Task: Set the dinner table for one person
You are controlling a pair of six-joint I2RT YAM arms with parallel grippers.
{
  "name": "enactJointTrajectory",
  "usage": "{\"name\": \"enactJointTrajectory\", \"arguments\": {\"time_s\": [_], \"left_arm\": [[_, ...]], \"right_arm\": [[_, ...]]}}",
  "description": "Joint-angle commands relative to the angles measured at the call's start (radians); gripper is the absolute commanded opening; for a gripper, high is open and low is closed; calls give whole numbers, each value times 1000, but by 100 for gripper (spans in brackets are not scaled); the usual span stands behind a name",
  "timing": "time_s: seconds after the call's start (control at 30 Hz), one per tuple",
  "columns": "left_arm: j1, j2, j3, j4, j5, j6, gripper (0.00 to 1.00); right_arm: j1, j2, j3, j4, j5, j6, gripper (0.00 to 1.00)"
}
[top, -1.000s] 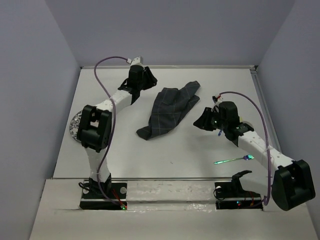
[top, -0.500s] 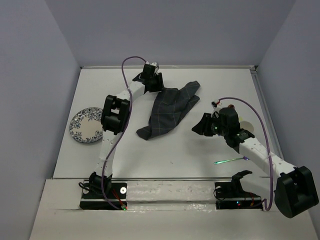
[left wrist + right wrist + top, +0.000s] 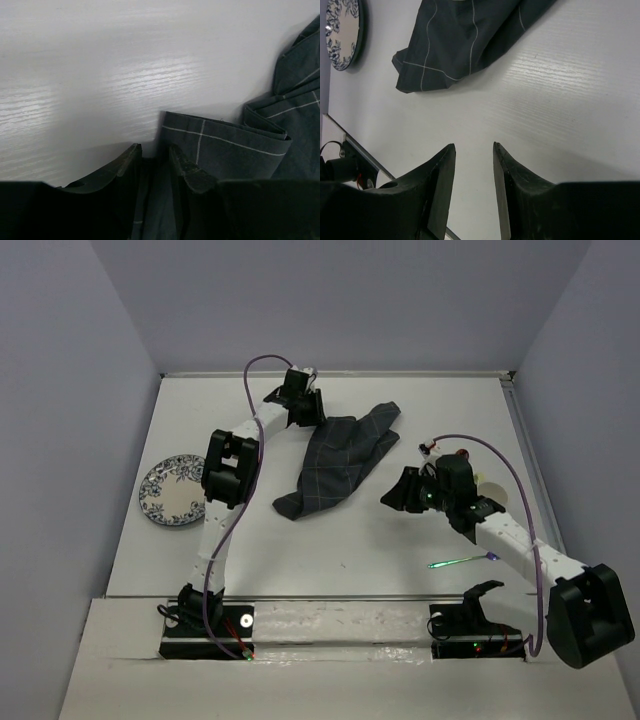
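Note:
The dinner table is a large white tabletop. A dark navy checked placemat lies crumpled on it at centre back. My left gripper is at the placemat's far left corner. In the left wrist view its jaws are closing on a fold of the placemat. My right gripper is open and empty, hovering right of the placemat. In the right wrist view it has only bare table between the fingers. A blue patterned plate lies at the left. A green utensil lies at the front right.
A pale round object is partly hidden behind the right arm near the right edge. The plate and placemat also show in the right wrist view. Walls close the table at back and sides.
The left arm swung right, uncovering the plate, and its gripper came down on the placemat's far corner. The right gripper edged slightly toward the front.

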Motion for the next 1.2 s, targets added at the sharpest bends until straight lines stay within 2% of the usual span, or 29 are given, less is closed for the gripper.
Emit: {"name": "enactJointTrajectory", "arguments": {"time_s": [0.0,0.03,0.07,0.1,0.13,0.17,0.2,0.27,0.4,0.47,0.6,0.87,1.07,1.17], "left_arm": [[0,13,4,3,90,-19,33],[0,12,-2,13,77,-30,26],[0,10,-2,19,77,-34,25],[3,7,-10,30,77,-43,17],[3,6,-13,36,80,-49,13],[5,2,-19,44,78,-54,3],[6,1,-22,44,77,-56,0],[6,-16,-27,55,70,-62,0],[6,-120,-100,149,64,-73,0],[8,-166,-158,187,61,-88,0],[15,-313,-321,364,63,-154,0],[22,-485,-634,561,44,-235,0],[37,-556,-754,628,17,-249,0],[51,-510,-708,575,53,-226,0]], "right_arm": [[7,33,32,90,-68,5,42],[7,38,33,103,-75,9,42],[7,41,35,104,-75,9,42],[7,42,35,106,-76,11,43],[7,42,35,104,-76,12,43],[7,44,35,107,-69,11,43],[7,44,33,106,-64,9,43],[7,50,33,107,-55,11,48],[7,110,48,135,16,16,64],[7,172,70,141,42,28,66],[7,268,133,204,82,63,67],[7,541,315,215,165,85,68],[7,659,397,204,197,94,62],[7,667,395,204,198,103,61]]}}
